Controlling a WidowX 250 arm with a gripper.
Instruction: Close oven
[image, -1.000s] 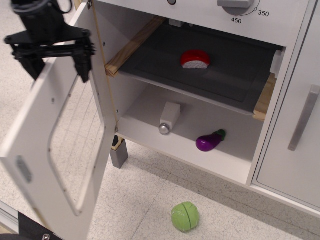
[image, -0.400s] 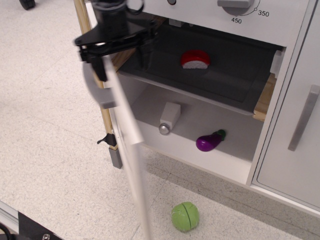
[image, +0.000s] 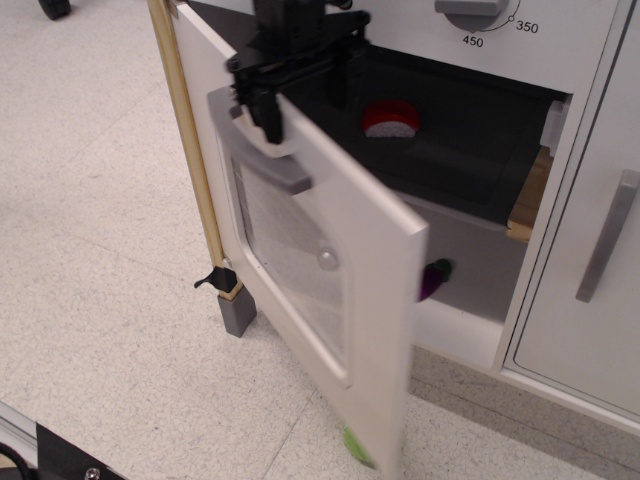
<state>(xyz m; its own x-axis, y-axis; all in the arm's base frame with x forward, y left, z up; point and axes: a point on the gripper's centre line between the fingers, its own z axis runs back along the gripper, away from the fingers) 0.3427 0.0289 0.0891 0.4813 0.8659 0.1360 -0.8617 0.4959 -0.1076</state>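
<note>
Oven (image: 330, 260) door half-shut, pincer (image: 295, 85) at top edge, eggplant (image: 432, 278) inside

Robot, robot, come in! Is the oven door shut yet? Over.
Gripper at the door's top edge, jaws spread. Oven door partway closed, not shut. Nothing seen blocking; purple eggplant toy sits inside. Over.

Oven (image: 330, 270) door's free edge blurred
</note>
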